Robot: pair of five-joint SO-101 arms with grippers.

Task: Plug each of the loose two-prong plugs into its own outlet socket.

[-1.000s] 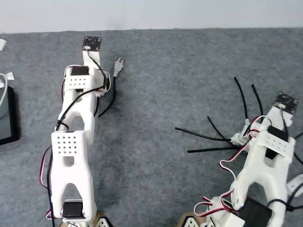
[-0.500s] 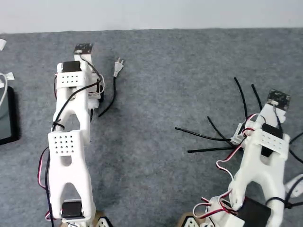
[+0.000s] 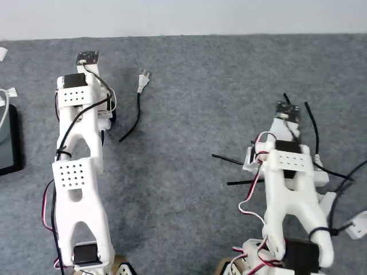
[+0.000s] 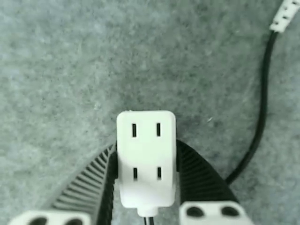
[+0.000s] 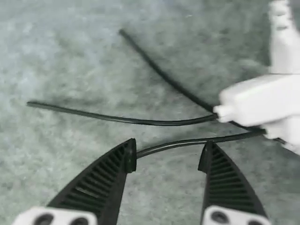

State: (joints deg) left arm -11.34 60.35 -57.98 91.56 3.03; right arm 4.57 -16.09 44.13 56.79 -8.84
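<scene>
I'm looking down at a grey, felt-like table cover (image 3: 195, 86) that carries everything. Toward its far left a loose two-prong plug (image 3: 143, 78) lies flat, its black cord (image 3: 136, 112) curving back toward the arms' bases. On the right, several thin black cables (image 3: 236, 163) fan out across the cover. At the left edge sits a dark flat slab (image 3: 8, 143), possibly a tablet, though the view cuts it off, and a small white piece (image 3: 356, 224) lies at the right edge.

My left arm (image 3: 80, 200) and right arm (image 3: 289, 192) were white plastic. I saw red, black and white wires (image 3: 262, 143), rows of tiny holes (image 3: 73, 175), and black ridged fingers (image 5: 101, 180).
</scene>
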